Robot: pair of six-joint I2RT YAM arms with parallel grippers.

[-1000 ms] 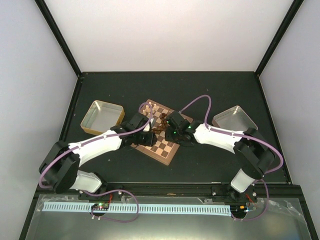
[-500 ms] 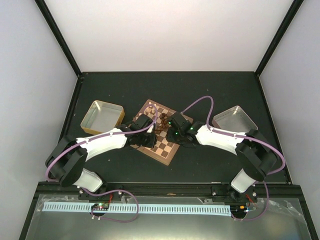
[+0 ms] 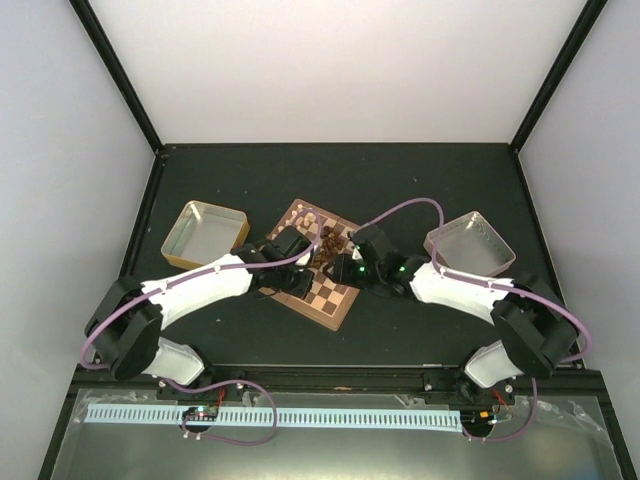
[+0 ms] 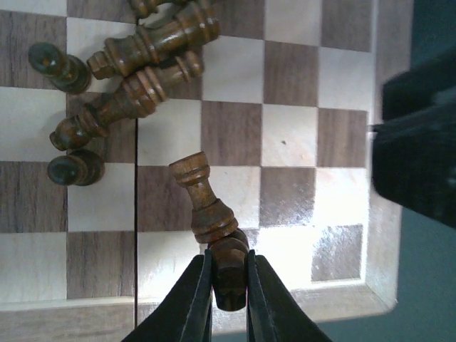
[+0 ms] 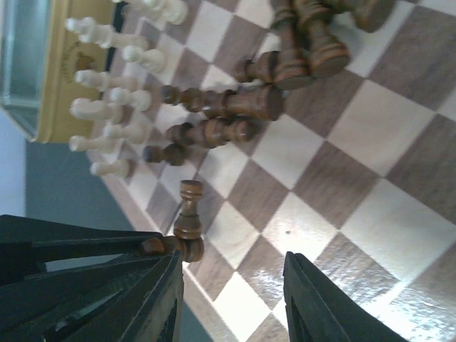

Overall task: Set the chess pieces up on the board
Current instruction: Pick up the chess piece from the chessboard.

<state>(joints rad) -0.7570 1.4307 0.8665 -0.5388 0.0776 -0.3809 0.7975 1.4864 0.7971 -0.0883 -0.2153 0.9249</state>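
the left gripper is clamped on the base of a dark rook, which leans over the board near its rim. i'd tip it fully upright over its square before releasing. the right gripper hangs with its fingers apart, empty.

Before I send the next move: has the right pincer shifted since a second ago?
Yes: the right pincer has only tilted and risen a little over the chessboard.
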